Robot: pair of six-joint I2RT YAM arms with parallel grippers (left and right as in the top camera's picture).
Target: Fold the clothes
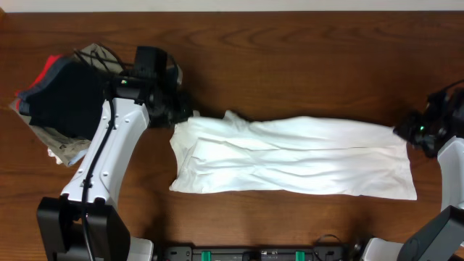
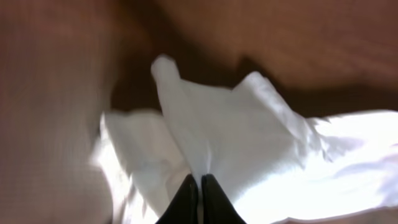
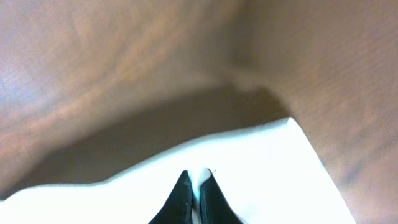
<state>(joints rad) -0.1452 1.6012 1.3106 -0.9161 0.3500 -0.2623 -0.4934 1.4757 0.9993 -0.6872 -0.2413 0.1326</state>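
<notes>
I pinch the clothes (image 1: 290, 156) at both ends.
My left gripper (image 2: 200, 179) and right gripper (image 3: 196, 175) clenched on fabric; wrist views blurred, fingers (image 2: 185, 203) mostly cropped.

The wooden table (image 1: 290, 43) bears the white garment (image 1: 290, 156); folded pile (image 1: 58, 101) far left.

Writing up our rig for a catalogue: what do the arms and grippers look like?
The left arm and right arm have white links and black joints, each with a green light near the wrist. A thin black cable runs along the left one. The left gripper and right gripper have slim, black, tapering fingers.
</notes>
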